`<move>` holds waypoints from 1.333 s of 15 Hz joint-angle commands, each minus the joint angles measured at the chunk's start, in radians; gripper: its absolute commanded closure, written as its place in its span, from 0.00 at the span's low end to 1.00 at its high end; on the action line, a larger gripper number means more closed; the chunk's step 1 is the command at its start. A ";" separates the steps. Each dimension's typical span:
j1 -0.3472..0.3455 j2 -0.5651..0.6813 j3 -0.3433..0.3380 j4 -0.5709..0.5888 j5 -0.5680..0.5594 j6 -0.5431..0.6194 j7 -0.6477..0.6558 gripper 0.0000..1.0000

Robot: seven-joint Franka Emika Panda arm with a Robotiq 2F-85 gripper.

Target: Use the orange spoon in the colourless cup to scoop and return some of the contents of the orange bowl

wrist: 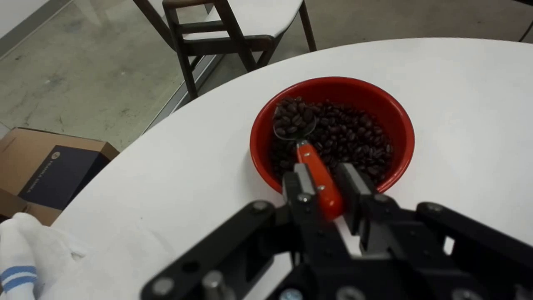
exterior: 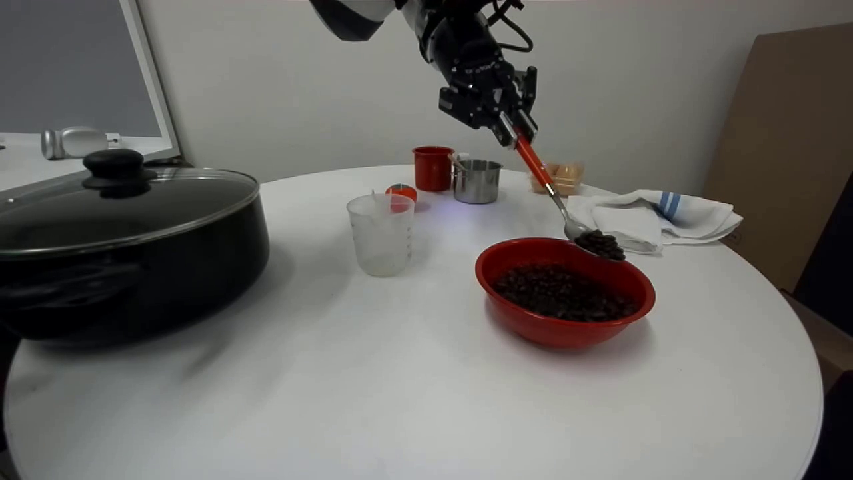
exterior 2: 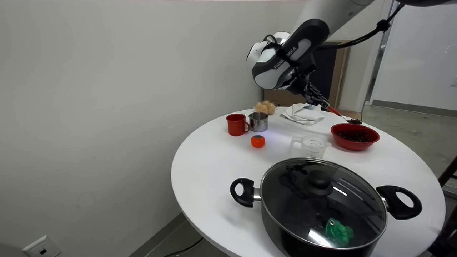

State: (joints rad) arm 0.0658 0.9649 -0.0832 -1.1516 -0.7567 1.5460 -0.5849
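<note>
The orange spoon [exterior: 533, 161] is in my gripper [exterior: 517, 129], held by its red-orange handle and tilted scoop-down; it also shows in the wrist view [wrist: 313, 161]. My gripper's fingers [wrist: 326, 178] stand either side of the handle. The silver scoop carries a heap of dark beans above the orange bowl [exterior: 566, 333], over its rim area in an exterior view. The contents [wrist: 349, 135], dark beans, cover the bowl's bottom. The colourless cup [exterior: 380, 237] stands upright on the table with no spoon in it; it shows in both exterior views [exterior 2: 314, 151] and is out of the wrist view.
A large black lidded pot [exterior: 133, 267] stands on the table near the cup. A red cup [exterior: 433, 170], a metal cup [exterior: 478, 181], an orange-red fruit [exterior: 402, 192] and a pack of eggs [exterior 2: 265, 107] stand further back. A white towel [exterior: 633, 223] lies near the bowl.
</note>
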 commanded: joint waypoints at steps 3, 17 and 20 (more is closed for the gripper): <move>0.017 -0.057 0.020 -0.031 -0.023 -0.062 -0.012 0.95; -0.001 -0.164 0.048 -0.037 -0.003 -0.187 -0.017 0.95; 0.000 -0.164 0.054 -0.023 -0.004 -0.193 -0.021 0.95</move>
State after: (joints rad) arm 0.0719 0.8228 -0.0487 -1.1677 -0.7576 1.3813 -0.5862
